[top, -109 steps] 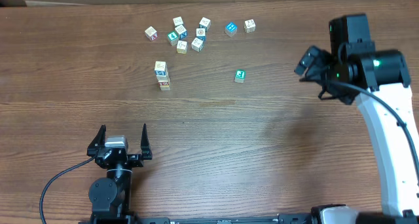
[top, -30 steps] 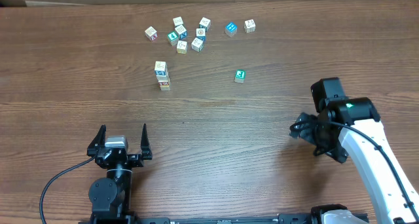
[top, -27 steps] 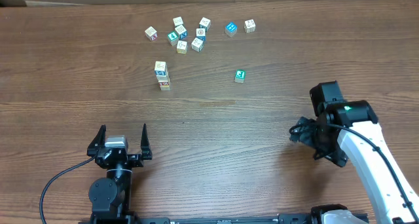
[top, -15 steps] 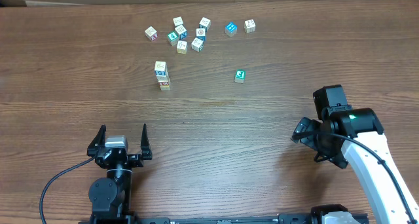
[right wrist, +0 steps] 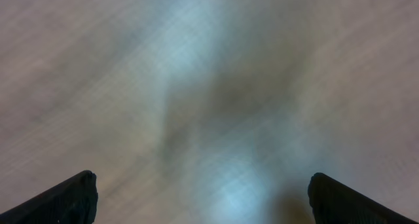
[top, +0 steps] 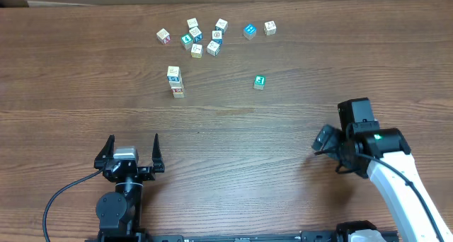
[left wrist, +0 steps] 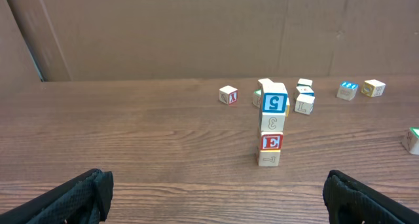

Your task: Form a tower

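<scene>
End effectors – left (top: 133, 139), right (right wrist: 203, 199) – wide open, empty

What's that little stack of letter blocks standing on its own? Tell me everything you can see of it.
The tower is a narrow column of what look like four small pale wooden cubes. The top one shows a blue-framed 5, the next a faint 3, the third a red-framed E, and the bottom one a pale mark I cannot read. It stands upright, the cubes slightly out of line with each other. Its base rests on the brown wooden table, and nothing else touches it. The loose cubes lie apart, farther back.
</scene>
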You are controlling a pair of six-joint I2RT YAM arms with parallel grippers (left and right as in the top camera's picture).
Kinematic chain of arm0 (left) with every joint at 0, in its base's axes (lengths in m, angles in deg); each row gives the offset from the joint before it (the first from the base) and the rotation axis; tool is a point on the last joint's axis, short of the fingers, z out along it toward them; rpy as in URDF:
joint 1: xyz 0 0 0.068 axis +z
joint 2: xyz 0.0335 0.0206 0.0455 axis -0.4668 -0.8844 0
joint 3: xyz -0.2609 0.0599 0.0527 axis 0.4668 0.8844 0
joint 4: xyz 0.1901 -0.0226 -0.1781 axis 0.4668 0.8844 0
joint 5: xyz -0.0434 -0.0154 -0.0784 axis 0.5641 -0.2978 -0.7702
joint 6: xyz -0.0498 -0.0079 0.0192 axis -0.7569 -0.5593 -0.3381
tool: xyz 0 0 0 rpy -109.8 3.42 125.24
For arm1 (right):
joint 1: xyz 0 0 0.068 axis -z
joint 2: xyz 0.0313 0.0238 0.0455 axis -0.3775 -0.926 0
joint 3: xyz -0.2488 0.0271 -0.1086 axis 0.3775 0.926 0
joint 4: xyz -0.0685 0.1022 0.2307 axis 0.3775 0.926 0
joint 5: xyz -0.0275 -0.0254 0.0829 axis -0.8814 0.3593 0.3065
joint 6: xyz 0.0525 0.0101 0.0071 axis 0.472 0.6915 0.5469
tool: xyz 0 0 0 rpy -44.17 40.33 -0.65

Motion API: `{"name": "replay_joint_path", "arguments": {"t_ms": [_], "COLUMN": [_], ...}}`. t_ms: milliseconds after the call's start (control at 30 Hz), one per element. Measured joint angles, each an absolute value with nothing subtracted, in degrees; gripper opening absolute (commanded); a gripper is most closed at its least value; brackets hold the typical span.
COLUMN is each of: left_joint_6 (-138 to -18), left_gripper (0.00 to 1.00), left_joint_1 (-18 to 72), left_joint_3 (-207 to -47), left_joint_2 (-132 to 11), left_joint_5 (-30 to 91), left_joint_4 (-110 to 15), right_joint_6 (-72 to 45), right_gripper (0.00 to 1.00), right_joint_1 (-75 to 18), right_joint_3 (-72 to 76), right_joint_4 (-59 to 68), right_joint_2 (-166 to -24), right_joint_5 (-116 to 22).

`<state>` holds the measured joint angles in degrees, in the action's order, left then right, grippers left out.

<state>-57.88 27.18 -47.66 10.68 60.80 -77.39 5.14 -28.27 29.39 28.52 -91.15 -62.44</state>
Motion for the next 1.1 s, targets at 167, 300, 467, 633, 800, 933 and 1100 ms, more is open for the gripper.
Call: {"name": "replay_joint_path", "arguments": {"t_ms": [167, 300, 467, 633, 800, 933, 1100], "left_joint_6": [-57.88, -57.88, -57.88, -57.88, -57.88, -57.88, -57.88], "left_gripper": [1.0, 1.0, 0.99, 1.0, 1.0, 1.0, 1.0], "left_joint_1": [27.18, 27.18, 27.18, 27.18, 27.18, 27.18, 27.18], "left_joint_3": [-47.66, -47.66, -47.66, -47.66, -47.66, -47.66, -47.66], "left_joint_2": [10.68, 10.68, 10.68, 10.68, 10.68, 10.68, 10.68], "left_joint_5": [60.8, 60.8, 60.8, 60.8, 60.8, 60.8, 60.8], "left_joint_4": [-77.39, -77.39, -77.39, -77.39, -77.39, -77.37, -77.39], "right_joint_6": [5.16, 5.16, 5.18, 5.16, 5.16, 5.16, 5.2], "right_gripper": [1.0, 1.0, 1.0, 1.0, 1.0, 1.0, 1.0], "right_joint_1": [-28.27, -28.27, -28.29, -28.27, -28.27, -28.27, -28.27], "right_joint_3": [31.11, 32.97, 36.03, 39.48, 44.1, 49.19, 54.94], "right_joint_4": [15.97, 10.59, 6.66, 1.33, -5.03, -11.85, -16.38], "right_joint_2": [-85.88, -81.88, -77.25, -73.21, -68.84, -65.01, -59.39], "right_joint_5": [-62.44, -62.44, -62.44, -62.44, -62.46, -62.46, -62.46]}}
